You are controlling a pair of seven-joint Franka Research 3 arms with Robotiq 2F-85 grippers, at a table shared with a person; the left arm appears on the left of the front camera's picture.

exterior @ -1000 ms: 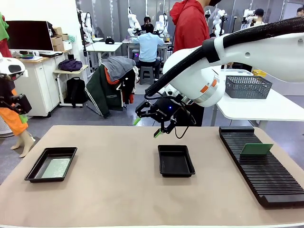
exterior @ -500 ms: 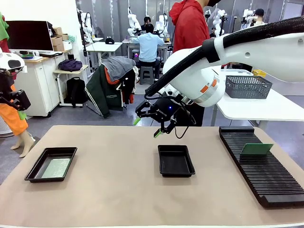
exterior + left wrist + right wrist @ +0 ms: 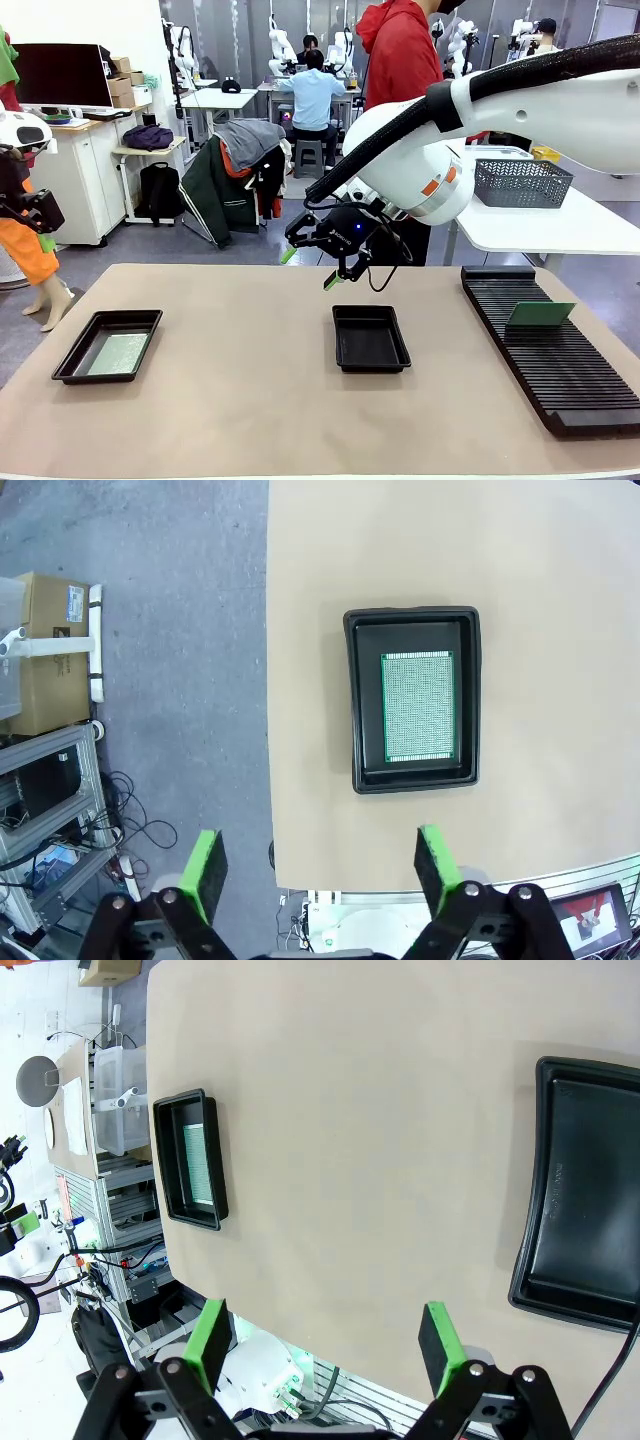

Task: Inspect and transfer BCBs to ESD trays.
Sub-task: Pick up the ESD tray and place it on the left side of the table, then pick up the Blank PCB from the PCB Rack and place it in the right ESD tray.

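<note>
Jaws on both arms spread wide, holding nothing | done: one BCB (image 3: 118,353) lies in lower-left tray (image 3: 70,362) | to do: middle tray (image 3: 370,340) bare, another BCB (image 3: 540,313) sits in rack (image 3: 560,385) at right

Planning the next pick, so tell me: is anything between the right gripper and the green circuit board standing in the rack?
Nothing visible. The open right gripper hovers by the empty black tray; bare tabletop and empty rack slots separate it from the circuit board.

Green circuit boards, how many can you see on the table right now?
2. One board lies flat in the left tray; the other board stands on edge in the black rack at the right. The middle tray holds none.
</note>
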